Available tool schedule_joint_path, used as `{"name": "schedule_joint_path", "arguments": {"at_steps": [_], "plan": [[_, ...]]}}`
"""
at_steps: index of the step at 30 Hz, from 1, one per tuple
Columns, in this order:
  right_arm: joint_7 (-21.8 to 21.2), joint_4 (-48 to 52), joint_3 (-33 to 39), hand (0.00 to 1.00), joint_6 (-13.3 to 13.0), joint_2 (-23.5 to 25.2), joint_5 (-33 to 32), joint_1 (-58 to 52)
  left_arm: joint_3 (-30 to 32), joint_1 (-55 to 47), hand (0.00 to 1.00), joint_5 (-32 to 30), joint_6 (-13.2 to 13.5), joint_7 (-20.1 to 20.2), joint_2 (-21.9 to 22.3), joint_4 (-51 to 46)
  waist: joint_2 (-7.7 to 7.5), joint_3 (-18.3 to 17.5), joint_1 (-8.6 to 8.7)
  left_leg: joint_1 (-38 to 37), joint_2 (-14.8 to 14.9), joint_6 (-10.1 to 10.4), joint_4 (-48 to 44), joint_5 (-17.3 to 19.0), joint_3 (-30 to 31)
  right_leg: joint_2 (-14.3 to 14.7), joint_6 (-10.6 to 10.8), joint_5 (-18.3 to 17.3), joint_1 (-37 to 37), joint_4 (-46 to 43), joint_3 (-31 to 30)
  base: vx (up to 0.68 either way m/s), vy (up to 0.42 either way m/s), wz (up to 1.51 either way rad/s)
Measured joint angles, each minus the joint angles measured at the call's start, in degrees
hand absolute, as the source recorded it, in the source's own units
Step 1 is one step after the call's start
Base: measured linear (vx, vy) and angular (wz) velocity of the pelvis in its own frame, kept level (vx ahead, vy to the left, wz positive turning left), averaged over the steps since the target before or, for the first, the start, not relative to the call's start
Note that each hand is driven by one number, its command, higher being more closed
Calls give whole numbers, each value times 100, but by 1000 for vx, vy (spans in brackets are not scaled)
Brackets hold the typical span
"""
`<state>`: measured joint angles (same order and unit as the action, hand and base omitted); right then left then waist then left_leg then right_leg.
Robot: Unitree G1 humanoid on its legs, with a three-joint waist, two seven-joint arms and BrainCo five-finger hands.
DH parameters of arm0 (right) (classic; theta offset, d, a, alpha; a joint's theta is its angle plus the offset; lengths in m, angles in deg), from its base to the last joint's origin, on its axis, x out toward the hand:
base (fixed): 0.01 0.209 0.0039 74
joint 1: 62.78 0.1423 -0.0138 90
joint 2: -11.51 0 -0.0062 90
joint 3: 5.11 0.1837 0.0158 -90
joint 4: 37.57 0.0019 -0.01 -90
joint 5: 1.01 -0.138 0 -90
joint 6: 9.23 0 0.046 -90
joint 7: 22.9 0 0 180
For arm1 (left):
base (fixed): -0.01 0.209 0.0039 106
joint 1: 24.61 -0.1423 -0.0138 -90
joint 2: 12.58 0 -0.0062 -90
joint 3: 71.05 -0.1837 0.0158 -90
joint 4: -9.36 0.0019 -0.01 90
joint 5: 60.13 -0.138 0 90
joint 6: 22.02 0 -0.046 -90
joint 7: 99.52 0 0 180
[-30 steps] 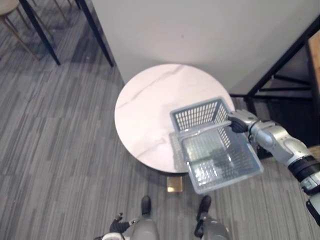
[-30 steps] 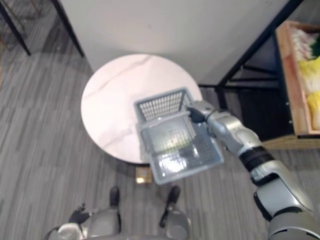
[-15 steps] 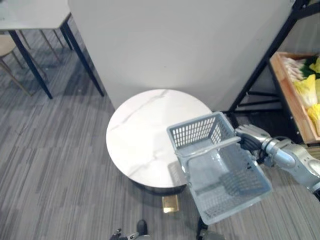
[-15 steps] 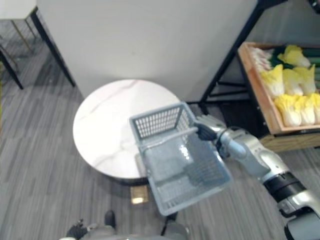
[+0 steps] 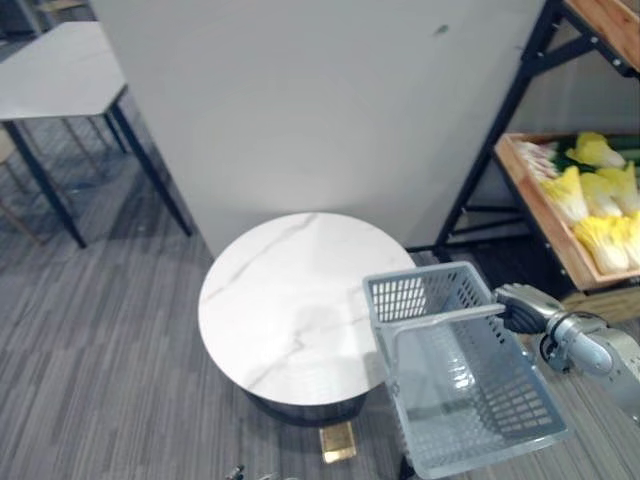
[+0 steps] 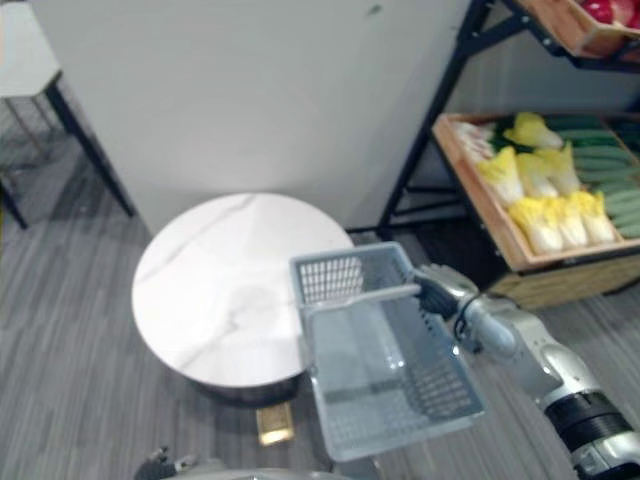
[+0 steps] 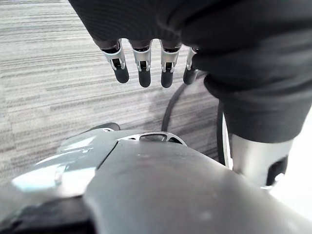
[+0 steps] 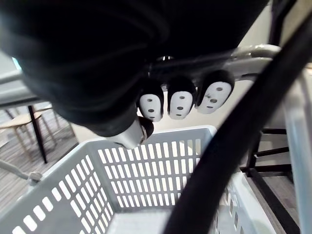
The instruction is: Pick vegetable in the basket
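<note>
An empty grey plastic basket [image 5: 470, 400] hangs in the air just right of the round white marble table [image 5: 290, 300]. My right hand [image 5: 522, 308] is shut on its handle at the far right end. In the right wrist view, its fingers [image 8: 179, 101] curl round the handle above the slotted basket wall [image 8: 146, 165]. Pale yellow-green cabbages [image 6: 535, 190] and green cucumbers [image 6: 610, 165] lie in a wooden crate [image 6: 480, 215] on the shelf to the right, beyond the basket. My left hand [image 7: 141, 68] hangs over the floor with straight fingers, holding nothing.
A black metal shelf frame [image 5: 500, 130] stands on the right, with an upper crate of red produce [image 6: 600, 15]. A white wall panel [image 5: 320, 100] rises behind the round table. At the far left stands a square white table [image 5: 60, 70] on dark legs.
The whole view has shifted, bringing the shelf and its vegetables into sight. Relative to the round table, the basket and my right hand have moved right, off the tabletop.
</note>
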<state>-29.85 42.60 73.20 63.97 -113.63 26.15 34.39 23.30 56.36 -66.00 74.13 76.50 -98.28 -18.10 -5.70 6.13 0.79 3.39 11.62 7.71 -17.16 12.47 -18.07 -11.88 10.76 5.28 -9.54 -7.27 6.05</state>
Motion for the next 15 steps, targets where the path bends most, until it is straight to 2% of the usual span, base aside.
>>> {"name": "schedule_joint_path", "arguments": {"at_steps": [1,2,3,4,5,6,7,8,11,12,13,14,15], "plan": [[42,10,8,100,34,32,5,2,-12,36,0,-20,9,1,-3,3,37,-20,45,150,46,-62,-183,144,-133,38,-4,262,-197,7,-100,-135,146,-83],[41,35,0,100,42,65,33,13,-11,119,0,-115,2,2,-4,30,42,-13,46,264,76,-176,-313,198,-293,105,-78,696,-436,47,-99,-213,168,-129],[40,53,-15,100,46,184,181,69,-13,193,0,-214,-4,11,-3,104,153,-27,-34,245,242,-365,-213,143,-730,337,-344,1889,-464,827,-23,-255,199,-178],[41,80,-95,100,45,271,229,134,-11,253,0,-245,-1,35,52,247,243,36,-119,81,370,-471,54,-6,-1239,254,-1170,1177,-519,112,824,-225,160,-164],[42,77,-170,100,54,269,229,139,-66,246,0,-274,-3,39,56,244,217,19,-89,-41,323,-454,175,-99,-1366,96,-1293,508,-498,-512,1298,-161,145,-133],[43,33,-266,100,54,282,224,208,-131,208,0,-288,1,35,55,236,210,18,-92,-227,271,-481,275,-142,-1636,-140,-1326,-148,-395,-1251,1841,-139,147,-124],[44,-16,-344,100,55,329,224,333,-203,213,0,-321,-6,45,23,235,193,-3,-130,-280,303,-547,188,-106,-2022,-394,-1342,-609,-258,-1843,2335,-154,137,-167],[44,-17,-525,100,40,337,225,577,-237,221,0,-344,-6,48,7,238,200,1,-150,-291,386,-586,80,-82,-2419,-616,-1527,-887,-216,-2264,2756,-159,70,-153],[41,-51,-683,100,-12,377,225,732,-233,222,0,-337,-5,50,39,239,240,17,-261,-463,579,-507,74,-132,-3044,-736,-1532,-940,-152,-2503,2887,-112,-46,-118],[41,-62,-684,100,-16,456,225,743,-230,216,0,-337,-7,51,33,249,239,9,-265,-506,641,-454,74,-184,-3215,-766,-1474,-980,-108,-2443,2877,-93,-155,-114],[41,-60,-685,100,-19,505,225,750,-230,214,0,-338,-11,53,24,254,213,-14,-257,-542,715,-381,63,-263,-3437,-778,-1325,-1023,-109,-2238,2824,-106,-299,-111],[42,-57,-684,100,-18,499,218,769,-217,225,0,-339,-12,64,29,261,189,-33,-246,-562,764,-300,54,-359,-3633,-602,-1121,-1113,-112,-1898,2807,-84,-296,-99],[41,-58,-683,100,-3,484,220,788,-179,242,0,-340,-16,68,64,288,223,-60,-254,-558,786,-259,97,-428,-3709,-444,-1065,-1137,-82,-1618,2758,-104,-360,-110]]}}
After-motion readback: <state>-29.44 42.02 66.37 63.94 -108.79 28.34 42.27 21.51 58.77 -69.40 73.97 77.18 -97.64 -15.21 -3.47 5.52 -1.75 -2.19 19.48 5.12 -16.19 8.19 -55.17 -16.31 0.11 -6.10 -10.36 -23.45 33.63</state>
